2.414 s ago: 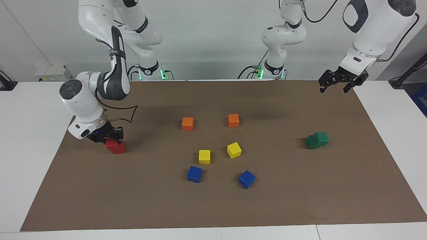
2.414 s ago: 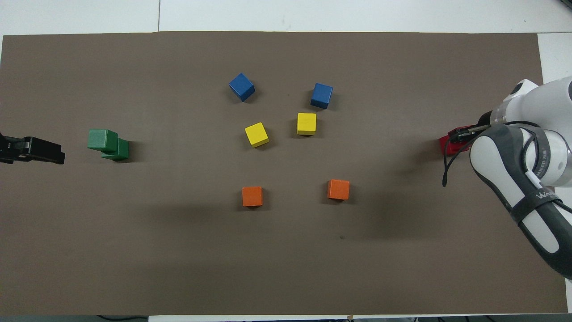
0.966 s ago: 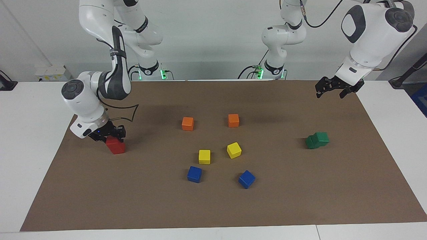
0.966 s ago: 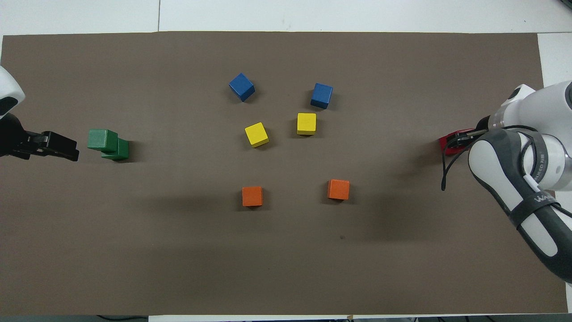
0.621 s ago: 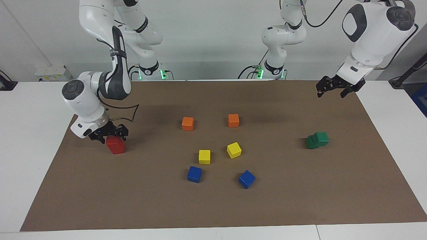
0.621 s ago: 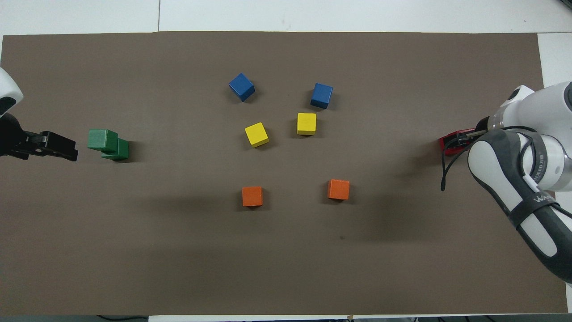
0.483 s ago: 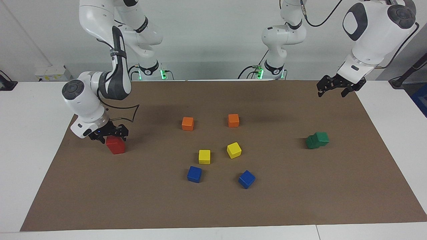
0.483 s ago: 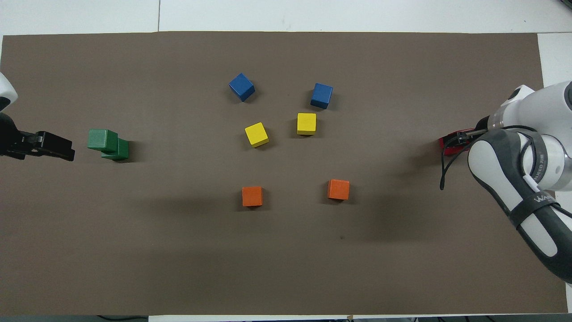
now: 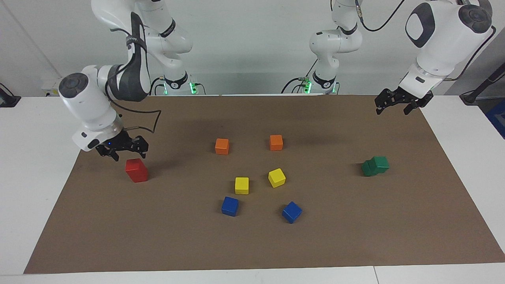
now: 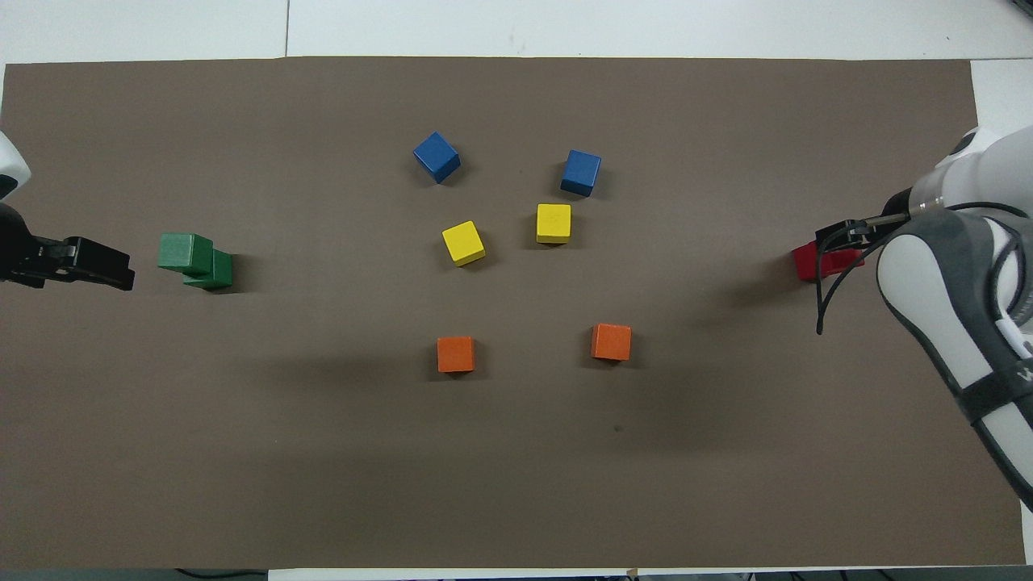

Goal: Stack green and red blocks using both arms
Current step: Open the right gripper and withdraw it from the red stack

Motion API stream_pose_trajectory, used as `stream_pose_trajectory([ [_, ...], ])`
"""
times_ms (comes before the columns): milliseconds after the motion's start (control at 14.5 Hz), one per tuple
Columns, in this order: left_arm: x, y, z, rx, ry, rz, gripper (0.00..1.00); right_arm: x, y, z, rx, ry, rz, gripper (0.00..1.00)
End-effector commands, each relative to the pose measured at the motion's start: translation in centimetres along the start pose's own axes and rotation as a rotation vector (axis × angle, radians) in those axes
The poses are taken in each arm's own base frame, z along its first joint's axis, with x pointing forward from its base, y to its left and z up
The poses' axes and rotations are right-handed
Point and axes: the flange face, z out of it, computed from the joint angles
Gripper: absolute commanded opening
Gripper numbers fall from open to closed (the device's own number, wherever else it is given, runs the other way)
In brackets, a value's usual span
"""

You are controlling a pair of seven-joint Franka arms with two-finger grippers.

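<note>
Two red blocks [image 9: 136,170] stand stacked one on the other near the right arm's end of the mat; they also show in the overhead view [image 10: 811,262]. My right gripper [image 9: 122,150] hangs open and empty just above the stack, clear of it, partly covering it from overhead [image 10: 841,236]. Two green blocks [image 9: 375,165] stand near the left arm's end, the upper one set askew on the lower [image 10: 194,260]. My left gripper [image 9: 394,106] is open and empty, raised over the middle of the mat's edge nearest the left arm [image 10: 113,270].
Two orange cubes [image 9: 222,146] [image 9: 276,142], two yellow cubes [image 9: 242,185] [image 9: 276,177] and two blue cubes [image 9: 229,206] [image 9: 291,212] lie in the middle of the brown mat [image 9: 355,236]. White table [image 9: 465,134] borders the mat.
My right gripper has let go of the upper red block and risen off the stack, drawing back toward the table's edge. The left gripper has hardly moved.
</note>
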Motion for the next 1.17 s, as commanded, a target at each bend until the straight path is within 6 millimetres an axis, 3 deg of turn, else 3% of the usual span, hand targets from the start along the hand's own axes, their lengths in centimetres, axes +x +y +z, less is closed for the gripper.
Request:
stream_pose_trajectory([
  [0, -0.4, -0.2, -0.7, -0.006, 0.003, 0.002, 1.0, -2.1, -0.5, -6.2, -0.001, 0.047, 0.008, 1.0],
  [138, -0.4, -0.2, -0.7, -0.006, 0.003, 0.002, 1.0, -3.5, -0.8, -9.2, -0.001, 0.04, 0.014, 1.0],
  [483, -0.4, -0.2, -0.7, -0.006, 0.003, 0.002, 1.0, -5.2, 0.1, -13.5, 0.018, -0.091, 0.061, 1.0],
  [1103, -0.4, -0.2, -0.7, -0.006, 0.003, 0.002, 1.0, -5.6, 0.7, -13.1, 0.021, -0.127, 0.097, 1.0],
])
